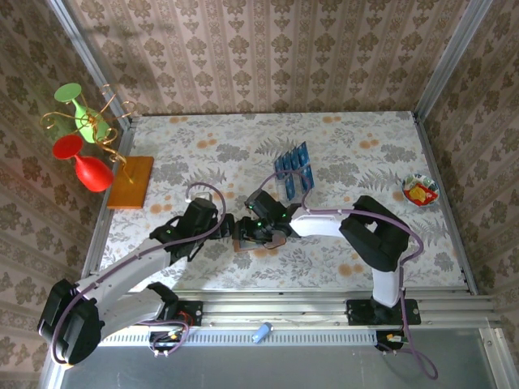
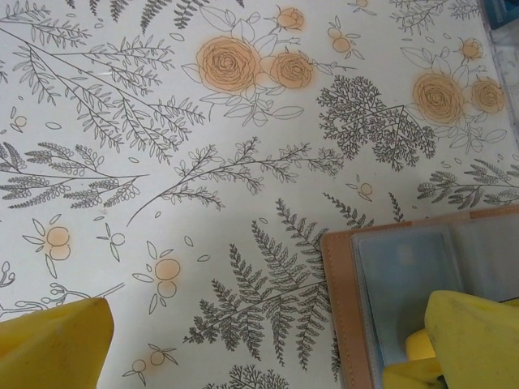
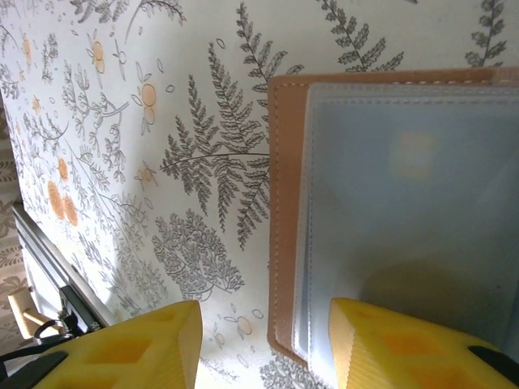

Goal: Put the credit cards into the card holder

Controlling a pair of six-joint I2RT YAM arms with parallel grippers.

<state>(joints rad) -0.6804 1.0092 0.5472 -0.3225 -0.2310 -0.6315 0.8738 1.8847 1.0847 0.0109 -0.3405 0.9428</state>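
Note:
The blue credit cards stand in a row in a clear stand on the floral cloth, beyond both grippers. The card holder lies open on the cloth, with a tan leather border and greyish clear pockets facing up. My right gripper is open and straddles the holder's near corner, one yellow finger over a pocket and the other over bare cloth. My left gripper is open too, its right finger over the holder. In the top view both grippers meet at the table's middle, left and right.
An orange-brown board lies at the left edge beside a gold stand with red and green glasses. A small bowl with colourful contents sits at the right. Metal frame rails border the table.

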